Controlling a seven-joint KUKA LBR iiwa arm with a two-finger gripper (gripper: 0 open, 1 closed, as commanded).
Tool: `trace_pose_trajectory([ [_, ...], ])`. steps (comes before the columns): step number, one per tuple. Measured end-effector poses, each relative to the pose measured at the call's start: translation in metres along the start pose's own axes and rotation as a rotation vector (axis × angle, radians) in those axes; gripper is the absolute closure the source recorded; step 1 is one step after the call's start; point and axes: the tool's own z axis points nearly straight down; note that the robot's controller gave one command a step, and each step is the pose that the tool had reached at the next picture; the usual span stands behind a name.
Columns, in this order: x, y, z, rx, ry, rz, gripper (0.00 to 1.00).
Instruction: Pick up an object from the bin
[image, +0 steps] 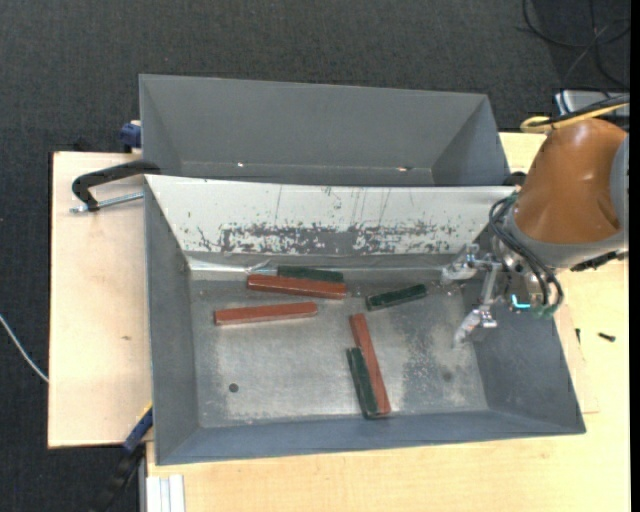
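Green bar (361, 383) touching red bar (366, 350) near front wall; gripper (471, 297) spread, empty, at bin's right.

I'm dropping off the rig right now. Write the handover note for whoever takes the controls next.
Gripper: low at the right side of the bin, over bare floor, nothing seen in it.
Nearest thing: short dark green bar, to its left, not touching.
Mid-floor: red-brown bar beside a green bar. More bars lie along the back.
Done: nothing picked yet.
Left: close on one bar and lift it out.
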Motion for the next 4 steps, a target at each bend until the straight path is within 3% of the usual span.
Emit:
trace_pose_trajectory([
  [1, -0.002, 0.0, -0.004, 0.001, -0.008, -0.002, 0.0],
  [2, -0.026, 0.043, 0.048, 0.001, -0.011, 0.005, 1.0],
  [3, -0.026, 0.043, 0.048, 0.001, -0.011, 0.005, 0.0],
  [4, -0.026, 0.043, 0.048, 0.001, -0.011, 0.005, 0.0],
])
